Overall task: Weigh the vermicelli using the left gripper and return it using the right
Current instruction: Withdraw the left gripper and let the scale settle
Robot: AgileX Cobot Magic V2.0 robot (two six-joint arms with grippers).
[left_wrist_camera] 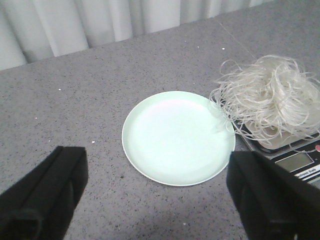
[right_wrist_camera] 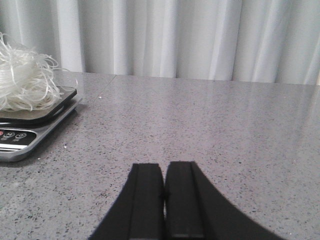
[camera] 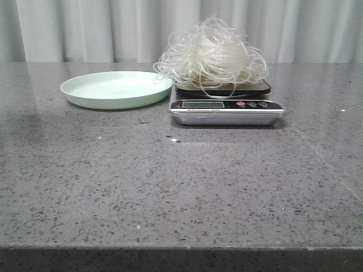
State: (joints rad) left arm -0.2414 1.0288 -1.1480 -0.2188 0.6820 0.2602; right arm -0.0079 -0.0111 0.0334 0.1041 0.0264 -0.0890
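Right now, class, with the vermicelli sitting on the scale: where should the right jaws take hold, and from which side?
Probably from above, closing on the raised middle of the vermicelli. The loose strands mound highest there, the flat scale blocks scooping from below, and the stray loops over the plate look too thin to hold.

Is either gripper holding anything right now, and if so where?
Nothing is held. The left gripper is open above the plate, the right gripper is shut and empty; the vermicelli lies on the scale.
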